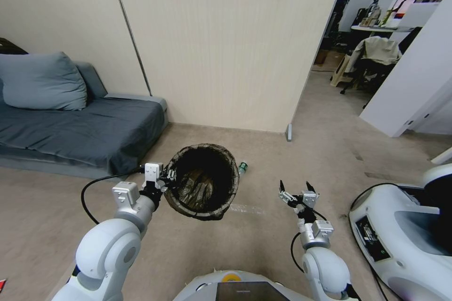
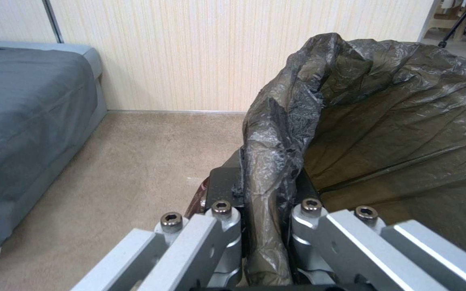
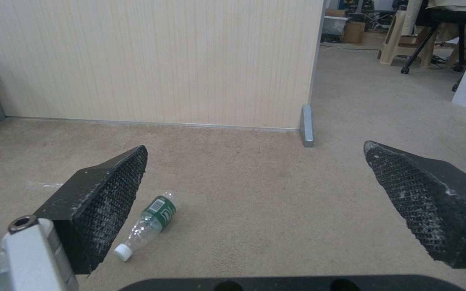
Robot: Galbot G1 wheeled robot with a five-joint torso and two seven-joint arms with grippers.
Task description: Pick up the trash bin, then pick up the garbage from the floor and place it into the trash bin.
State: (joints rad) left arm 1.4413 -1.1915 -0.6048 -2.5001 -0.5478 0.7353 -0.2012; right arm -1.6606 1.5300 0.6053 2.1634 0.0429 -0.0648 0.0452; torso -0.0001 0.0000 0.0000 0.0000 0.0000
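Head view: left pincer (image 1: pixel 165 179) clamping the bag-covered rim of the trash bin (image 1: pixel 202 181), holding it tilted above the floor (image 1: pixel 263 244), mouth facing the camera. Right pincer (image 1: pixel 295 191) hovering with fingers spread wide, gripping nothing. Clear plastic bottle (image 1: pixel 242 167) lying on the floor just beyond the bin, near the wall (image 1: pixel 226 42). Sofa (image 1: pixel 80 127) standing against the wall to the left.

Left wrist view: left pincer (image 2: pixel 268 242) closing on the folded dark bag (image 2: pixel 395 121) at the bin's rim.

Right wrist view: right pincer (image 3: pixel 260 202) gaping over the floor; fingers (image 3: pixel 106 194) well apart; bottle (image 3: pixel 149 224) lying on its side, white cap nearest the camera.
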